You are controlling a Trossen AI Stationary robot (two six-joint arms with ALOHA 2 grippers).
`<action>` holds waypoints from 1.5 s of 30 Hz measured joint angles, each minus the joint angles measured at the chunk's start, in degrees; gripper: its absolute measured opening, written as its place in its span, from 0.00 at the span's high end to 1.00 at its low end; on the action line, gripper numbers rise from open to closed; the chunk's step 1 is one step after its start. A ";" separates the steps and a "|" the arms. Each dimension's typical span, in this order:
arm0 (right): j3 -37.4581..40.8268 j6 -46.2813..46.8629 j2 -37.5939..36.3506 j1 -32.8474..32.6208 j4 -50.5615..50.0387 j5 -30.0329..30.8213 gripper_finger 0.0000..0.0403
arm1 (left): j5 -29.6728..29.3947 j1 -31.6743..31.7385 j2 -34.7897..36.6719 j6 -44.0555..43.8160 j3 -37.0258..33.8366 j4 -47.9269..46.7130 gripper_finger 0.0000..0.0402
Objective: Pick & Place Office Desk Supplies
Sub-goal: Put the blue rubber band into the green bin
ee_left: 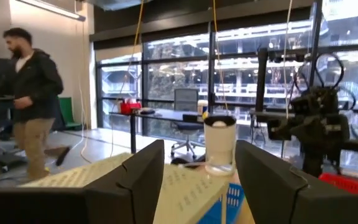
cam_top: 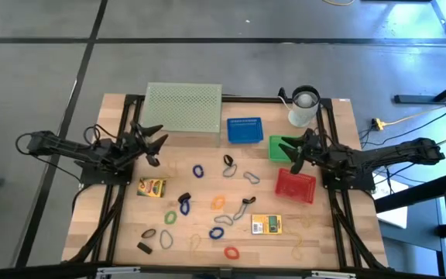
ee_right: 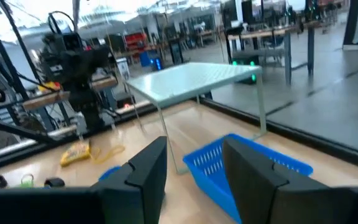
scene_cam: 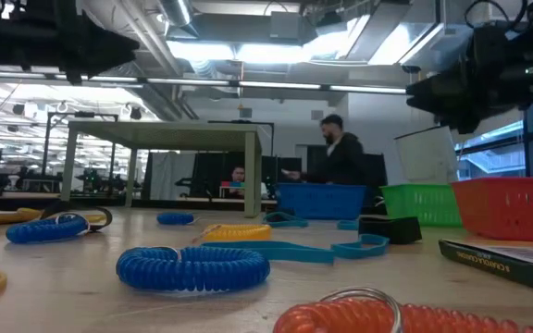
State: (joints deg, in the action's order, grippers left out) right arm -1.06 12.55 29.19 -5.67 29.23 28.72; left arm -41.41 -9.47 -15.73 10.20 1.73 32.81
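Nearest the front edge of the counter (cam_top: 114, 105) lie the outermost supplies: an orange coil band (cam_top: 231, 252), a blue coil band (cam_top: 217, 232) just behind it, a small black clip (cam_top: 145, 248) toward the front left corner, and a yellow-green card box (cam_top: 266, 225) toward the right. Mid-counter, a second yellow-green card box (cam_top: 152, 187) lies with its long axis running left to right, and more loops are strewn between it and the baskets.

One of those loops is the piece the coming move most likely turns on. The second box sits just in front of the left end effector (cam_top: 152, 144), toward the front edge and nearly straight below it in the high view, while the right end effector (cam_top: 291, 154) is well apart from it across the counter. So the left arm is plainly nearer. To take the box across its short side, the fingers would, in my judgement, need to straddle the long axis.

The left end effector hangs above the counter with its fingers (ee_left: 138, 180) spread and nothing between them. The right end effector hovers by the red basket (cam_top: 296, 186) and green basket (cam_top: 282, 147), fingers (ee_right: 145, 171) parted and empty. Toward the far edge stand the blue basket (cam_top: 245, 130), the pale green mesh stand (cam_top: 183, 108) and the white cup (cam_top: 303, 107).
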 joint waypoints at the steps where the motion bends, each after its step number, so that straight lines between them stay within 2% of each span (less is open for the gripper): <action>1: 0.00 -0.02 0.04 0.00 0.45 -0.07 0.62 | 0.14 0.00 -0.13 -0.04 0.40 0.02 0.52; 6: -1.36 0.29 1.38 0.00 1.16 -0.07 0.62 | 0.45 0.00 -2.16 -2.08 1.31 0.01 0.52; 10: -5.36 0.39 5.78 0.02 0.50 0.80 0.62 | 0.42 0.00 -4.03 -2.15 1.32 0.64 0.52; 20: -18.24 8.03 30.17 0.01 -3.15 1.22 0.62 | 0.57 0.00 -5.92 -1.98 1.34 8.13 0.52; 27: -31.24 12.90 44.97 -0.45 -11.86 -9.29 0.62 | 0.57 0.00 -5.90 -0.91 1.34 9.87 0.52; 31: -38.32 6.84 52.55 -1.25 -23.76 -18.19 0.62 | 0.57 0.00 -5.92 0.04 1.34 9.84 0.52; 34: -42.42 2.73 57.38 -1.40 -32.88 -22.33 0.62 | 0.57 0.00 -5.92 -0.86 1.34 9.64 0.52; 39: -47.21 2.02 63.48 -1.00 -41.11 -23.22 0.62 | 0.57 0.00 -5.92 -1.05 1.34 9.70 0.52; 45: -49.90 3.09 67.87 -0.22 -41.27 -23.79 0.62 | 0.57 0.00 -5.92 -0.89 1.34 9.71 0.52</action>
State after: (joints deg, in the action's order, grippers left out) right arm -50.96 15.64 97.06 -5.89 -12.04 4.93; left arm -40.84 -9.47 -21.65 9.31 3.07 42.52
